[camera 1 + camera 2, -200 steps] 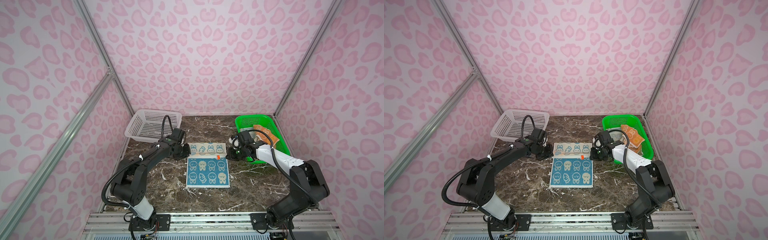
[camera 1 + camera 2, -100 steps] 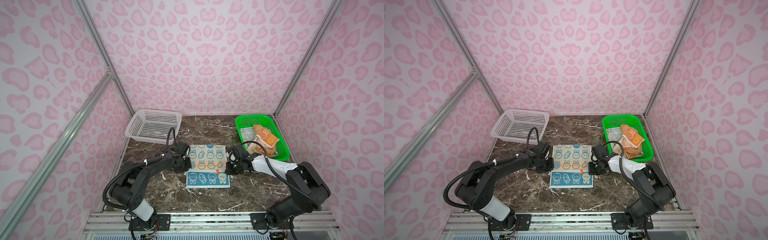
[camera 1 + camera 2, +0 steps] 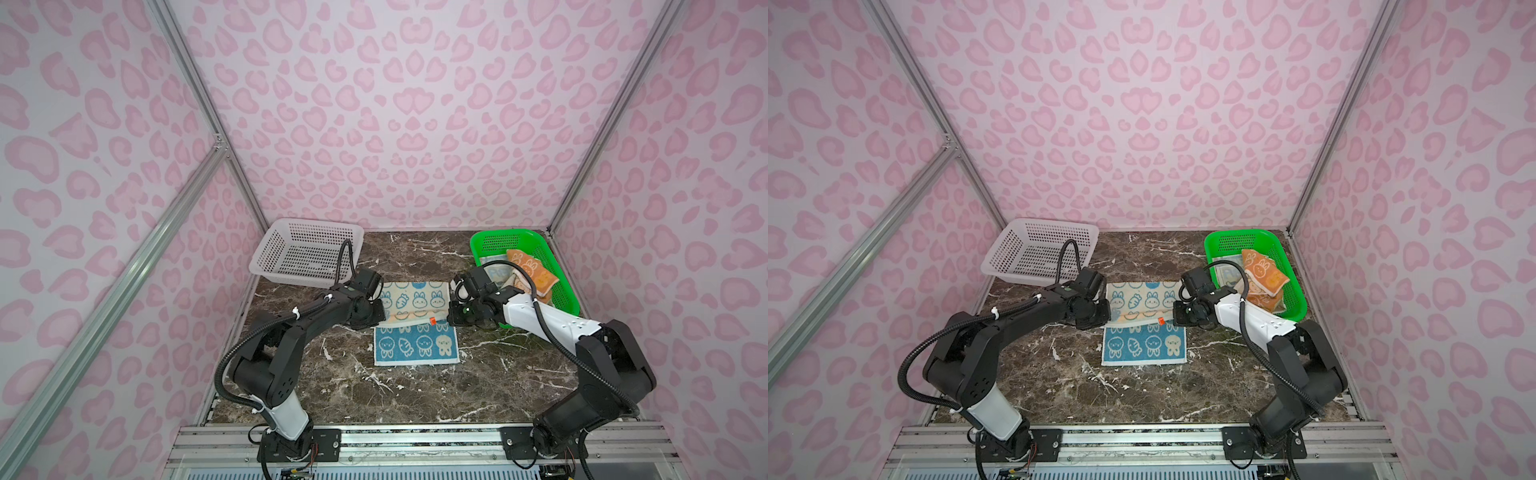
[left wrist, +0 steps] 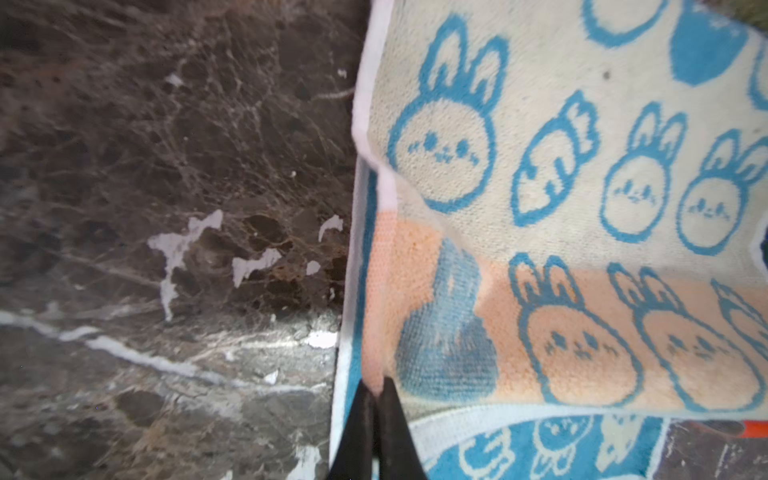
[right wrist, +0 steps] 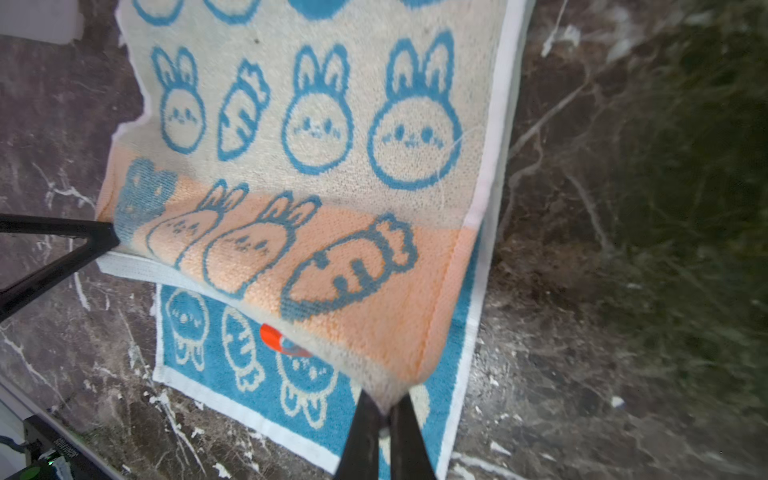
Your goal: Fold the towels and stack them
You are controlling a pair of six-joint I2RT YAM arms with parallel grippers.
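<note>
This job is in its early days; I'd say the first towel is about halfway through its first fold. Closest in, the tabletop is bare. Then comes the near half of the towel, lying flat with its blue side up. Right behind that is the edge that's held up. The left tool is pressed together on one corner of it and the right tool is pinching the other, both a bit off the cloth below. That leaves the cream-and-orange underside facing up like a loose flap. A small orange tag pokes out from under the held edge, nearer the right tool. My guess is the flap has to reach the near edge and get laid down before this fold counts, and it probably needs a second fold after that. Further back on the right, the green basket holds at least an orange towel and a pale towel beside it. Both are crumpled rather than folded, so they're left to do. Far left, the white basket has no towel in it that I can see, and there's no stack anywhere yet.
</note>
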